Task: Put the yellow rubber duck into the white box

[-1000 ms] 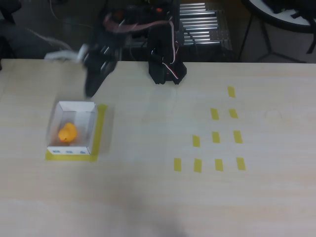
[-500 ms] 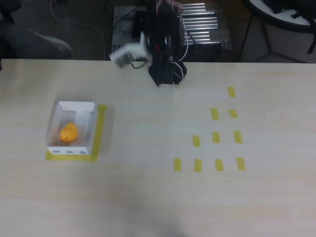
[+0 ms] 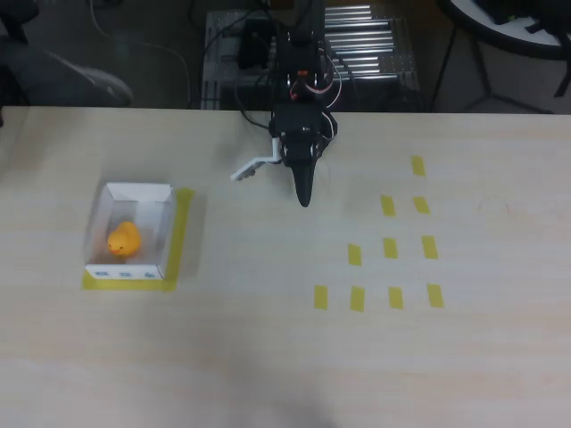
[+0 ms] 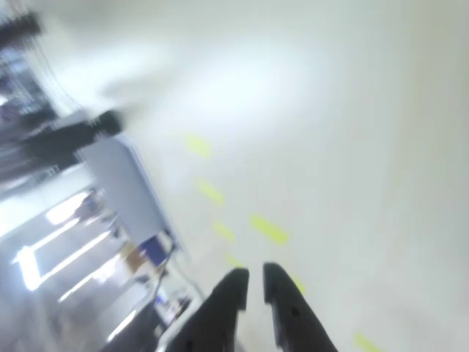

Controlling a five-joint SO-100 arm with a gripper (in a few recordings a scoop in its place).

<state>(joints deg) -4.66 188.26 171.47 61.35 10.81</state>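
Observation:
The yellow rubber duck [image 3: 123,239] lies inside the white box [image 3: 138,188] at the left of the table in the overhead view, near the box's lower left part. My gripper [image 3: 304,196] is far to the right of the box, at the table's middle back, pointing toward the front edge. In the blurred wrist view my gripper [image 4: 254,279] has its two black fingers almost together with nothing between them.
A yellow tape frame [image 3: 183,234] borders the box. Several short yellow tape strips [image 3: 390,248] mark the right half of the table. The arm's black base [image 3: 302,125] stands at the back edge, with a metal rack [image 3: 366,45] behind it.
The arm has swung from above the box at the left back to the centre and now reaches forward over the table's middle. The duck has stayed in the box.

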